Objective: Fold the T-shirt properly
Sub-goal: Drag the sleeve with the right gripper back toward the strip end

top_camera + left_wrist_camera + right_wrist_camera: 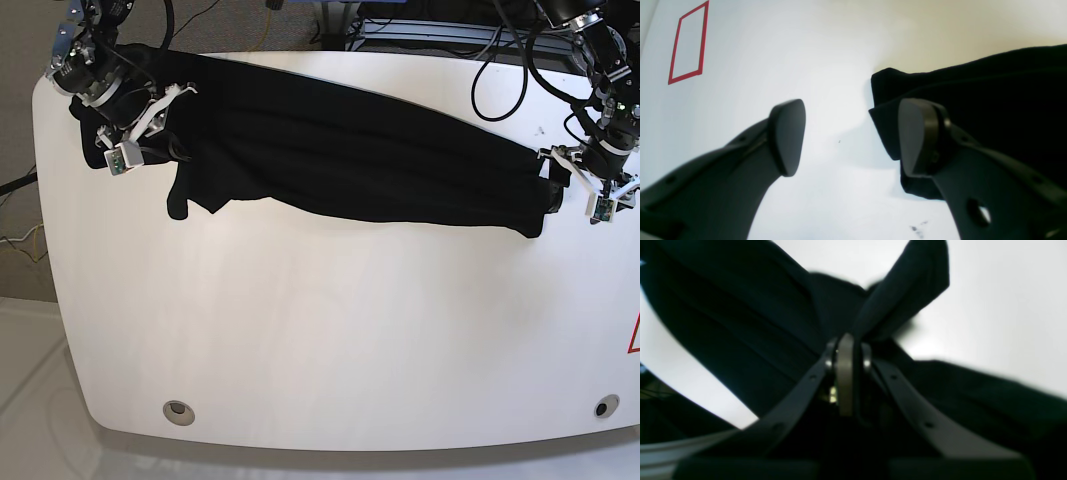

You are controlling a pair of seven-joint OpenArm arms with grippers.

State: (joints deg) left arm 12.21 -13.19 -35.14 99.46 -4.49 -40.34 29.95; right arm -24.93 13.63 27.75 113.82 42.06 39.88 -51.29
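In the left wrist view we see the left gripper (850, 136) with its two dark pads spread wide and white table (780, 50) and a corner of the black T-shirt between them; one pad (788, 136) stands over the table, the other overlaps the edge of the black T-shirt (990, 93), though we cannot tell whether it touches the cloth. The shirt's layered end fills the right side and runs off the frame, so we cannot make out its full shape here. A red tape rectangle (688, 43) lies on the table at the upper left. In the right wrist view the right gripper (848, 353) is clenched on a bunch of the T-shirt (740, 323); cloth fans out from the pinch on both sides, and the picture is dark and blurred, so folds and seams are hard to read and the lower part of the frame is lost in shadow. In the base view the T-shirt (350, 160) lies stretched as a long band across the far part of the white table (300, 340), from the right gripper (135, 125) at the view's left to the left gripper (590, 185) at the view's right. Both arms are cut off by the top edge, and a red mark (634, 335) is clipped at the right edge.
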